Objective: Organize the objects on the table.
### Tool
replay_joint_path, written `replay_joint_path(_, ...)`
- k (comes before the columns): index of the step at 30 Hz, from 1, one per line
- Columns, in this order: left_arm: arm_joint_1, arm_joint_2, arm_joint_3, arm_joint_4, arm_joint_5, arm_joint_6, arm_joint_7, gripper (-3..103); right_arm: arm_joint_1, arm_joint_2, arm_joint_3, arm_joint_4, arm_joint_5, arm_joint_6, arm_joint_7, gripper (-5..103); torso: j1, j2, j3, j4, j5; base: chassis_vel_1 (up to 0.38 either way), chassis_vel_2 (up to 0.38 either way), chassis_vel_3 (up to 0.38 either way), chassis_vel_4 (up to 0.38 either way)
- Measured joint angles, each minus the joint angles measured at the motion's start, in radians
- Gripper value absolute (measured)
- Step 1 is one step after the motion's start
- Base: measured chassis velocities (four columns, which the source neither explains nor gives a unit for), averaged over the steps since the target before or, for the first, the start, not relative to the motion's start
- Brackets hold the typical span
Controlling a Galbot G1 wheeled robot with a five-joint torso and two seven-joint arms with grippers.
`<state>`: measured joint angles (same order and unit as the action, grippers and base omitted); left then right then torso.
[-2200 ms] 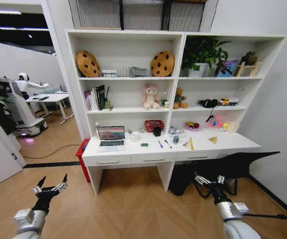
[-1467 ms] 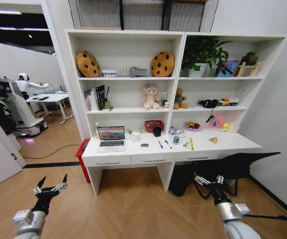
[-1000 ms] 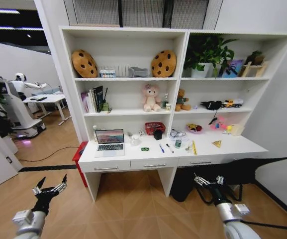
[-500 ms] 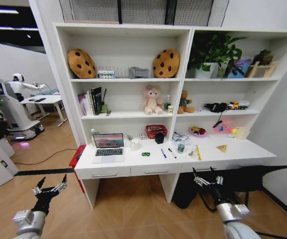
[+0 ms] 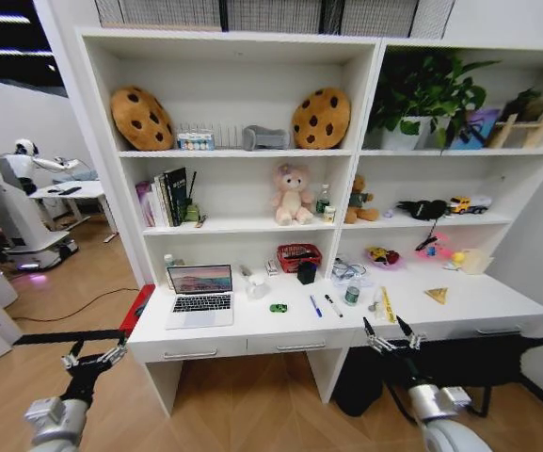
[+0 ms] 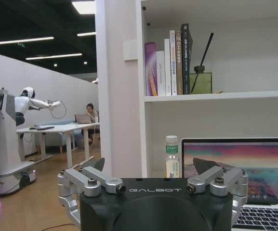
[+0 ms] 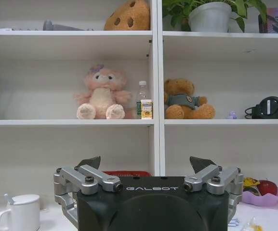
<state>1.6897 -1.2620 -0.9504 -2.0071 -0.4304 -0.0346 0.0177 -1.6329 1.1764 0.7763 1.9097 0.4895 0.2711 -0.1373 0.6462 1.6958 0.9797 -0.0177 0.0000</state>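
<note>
Pens (image 5: 324, 305) just beyond and below right hand (image 5: 390, 335), fingers spread, long axes running away from it across surface (image 5: 252, 325). Laptop (image 5: 200, 293) ahead of left hand (image 5: 89, 359), likewise spread, lower down.

"GALBOT" reads in pale capitals across the black housing of the left gripper (image 6: 148, 169), seen from its wrist camera, and the same word sits on the right gripper (image 7: 146, 166). The book spines (image 6: 170, 60) on the shelf carry print, but it is too small to make out, as are the bottle labels.
</note>
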Motion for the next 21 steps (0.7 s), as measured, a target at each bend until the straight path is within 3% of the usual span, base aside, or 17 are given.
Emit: replay_joint_path(21,0.001,0.001,-0.001,0.001,0.003,0.002,-0.004,100,-0.012,0.005,0.001,0.010,-0.006,0.000,-0.002,100,0.000,0.000,0.000,0.0001,-0.0003,-0.192,0.191,0.190,-0.195)
